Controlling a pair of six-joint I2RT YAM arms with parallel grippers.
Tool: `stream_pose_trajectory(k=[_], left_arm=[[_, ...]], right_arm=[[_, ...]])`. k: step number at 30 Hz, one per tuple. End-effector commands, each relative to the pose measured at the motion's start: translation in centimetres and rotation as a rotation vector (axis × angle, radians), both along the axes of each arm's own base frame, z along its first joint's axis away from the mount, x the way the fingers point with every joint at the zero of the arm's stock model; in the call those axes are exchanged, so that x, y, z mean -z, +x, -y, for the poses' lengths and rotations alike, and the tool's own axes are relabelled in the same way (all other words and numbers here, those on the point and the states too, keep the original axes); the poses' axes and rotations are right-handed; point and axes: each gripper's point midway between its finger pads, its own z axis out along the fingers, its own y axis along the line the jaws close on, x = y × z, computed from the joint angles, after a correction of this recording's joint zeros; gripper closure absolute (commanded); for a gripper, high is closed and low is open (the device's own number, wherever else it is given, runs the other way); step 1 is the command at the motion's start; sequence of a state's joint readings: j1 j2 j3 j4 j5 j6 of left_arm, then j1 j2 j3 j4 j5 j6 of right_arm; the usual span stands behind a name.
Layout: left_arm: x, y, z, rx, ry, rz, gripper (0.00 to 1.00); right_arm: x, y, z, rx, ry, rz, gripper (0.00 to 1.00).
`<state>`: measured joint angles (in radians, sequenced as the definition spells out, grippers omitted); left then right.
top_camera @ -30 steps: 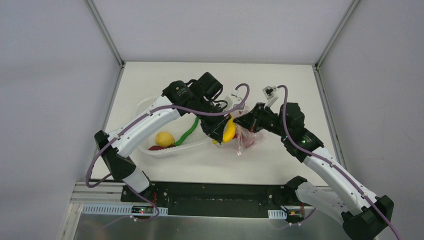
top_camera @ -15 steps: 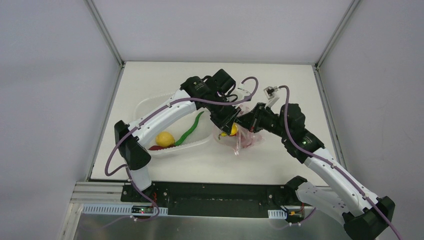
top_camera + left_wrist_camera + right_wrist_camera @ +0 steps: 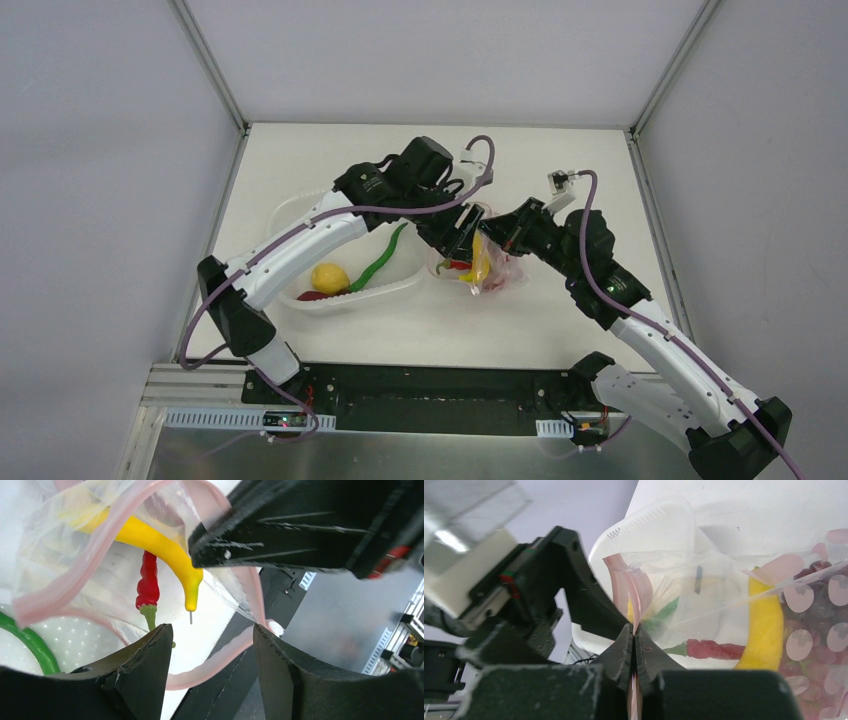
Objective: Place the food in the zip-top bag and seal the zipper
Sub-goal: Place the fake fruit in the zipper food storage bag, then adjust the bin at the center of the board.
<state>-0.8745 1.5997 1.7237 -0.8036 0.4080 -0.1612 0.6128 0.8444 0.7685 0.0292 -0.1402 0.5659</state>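
The clear zip-top bag [image 3: 497, 272] lies right of the tub, and its mouth is held up. My right gripper [image 3: 634, 630] is shut on its pink zipper [image 3: 630, 587] strip. Inside the bag lie the yellow banana [image 3: 160, 542], a red chili [image 3: 147, 582] and the dark grape bunch [image 3: 819, 630]. My left gripper [image 3: 212, 635] hangs open at the bag's mouth with nothing between its fingers. In the top view it [image 3: 462, 240] sits just left of the right gripper [image 3: 497, 238]. The banana [image 3: 481, 262] shows through the plastic.
A white translucent tub [image 3: 290, 215] stands left of the bag. It holds a round yellow fruit [image 3: 330, 277], a green chili [image 3: 385, 258] and a red piece [image 3: 312, 296]. Both arms crowd together over the bag.
My left gripper carried the banana to the bag's mouth, opened and let it go; the banana now lies inside the bag. The right gripper kept its hold on the zipper edge.
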Motion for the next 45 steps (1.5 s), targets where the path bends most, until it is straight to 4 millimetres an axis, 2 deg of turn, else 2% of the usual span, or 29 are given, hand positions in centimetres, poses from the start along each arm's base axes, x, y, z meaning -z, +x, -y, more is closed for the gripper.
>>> stream_pose_trajectory(k=[1,3,5,9,11,15,17,19,22,25,29,32,34,36,39,43,45], left_arm=[[-3.9,-0.1,-1.0,-0.042,-0.128,0.092,0.4],[-4.2,0.1,-1.9,-0.085,-0.159,0.124,0.4],[-4.8,0.4,-3.7,-0.159,-0.193,0.162,0.39],[-3.6,2.1,-8.8,-0.397,-0.193,0.215,0.32],[-1.4,2.3,-11.8,-0.486,-0.136,0.212,0.26],[3.5,2.1,-18.2,-0.638,0.094,0.187,0.23],[5.8,1.5,-20.4,-0.689,0.205,0.152,0.22],[7.4,0.5,-21.2,-0.685,0.27,0.1,0.22],[8.9,-1.0,-19.9,-0.587,0.254,0.023,0.22],[9.0,-2.4,-17.7,-0.438,0.189,-0.042,0.21],[9.4,-3.1,-16.4,-0.331,0.184,-0.083,0.21],[10.3,-2.8,-15.8,-0.303,0.215,-0.128,0.23],[10.8,-2.1,-15.1,-0.305,0.214,-0.143,0.24],[10.6,-1.6,-13.8,-0.291,0.171,-0.162,0.33],[9.2,0.0,-10.5,-0.296,0.049,-0.171,0.43],[7.9,3.9,-7.2,-0.425,-0.052,-0.195,0.65],[7.8,6.0,-5.6,-0.498,-0.089,-0.224,0.68]], right_arm=[[-2.2,0.6,0.3,0.043,0.066,0.059,1.0],[-2.2,0.6,0.2,0.037,0.06,0.068,1.0],[-2.4,0.9,0.8,0.071,0.049,0.086,1.0],[-3.0,2.0,2.4,0.169,0.014,0.14,1.0],[-3.3,2.2,2.7,0.182,-0.001,0.156,1.0],[-3.0,2.2,2.4,0.168,-0.005,0.147,1.0],[-2.7,2.0,2.1,0.147,-0.003,0.137,1.0],[-2.2,1.9,1.9,0.138,-0.008,0.125,1.0],[-1.8,1.6,1.6,0.113,-0.012,0.114,1.0],[-1.6,1.4,1.5,0.104,-0.01,0.108,1.0],[-1.3,1.3,1.4,0.099,-0.007,0.095,1.0],[-1.3,1.3,1.5,0.103,-0.012,0.096,1.0],[-1.3,1.3,1.7,0.11,-0.019,0.096,1.0],[-1.1,1.4,1.9,0.12,-0.028,0.094,1.0],[-0.5,2.1,3.1,0.194,-0.06,0.083,1.0],[0.1,2.6,4.8,0.288,-0.089,0.067,1.0],[0.2,2.6,5.5,0.318,-0.095,0.068,1.0]])
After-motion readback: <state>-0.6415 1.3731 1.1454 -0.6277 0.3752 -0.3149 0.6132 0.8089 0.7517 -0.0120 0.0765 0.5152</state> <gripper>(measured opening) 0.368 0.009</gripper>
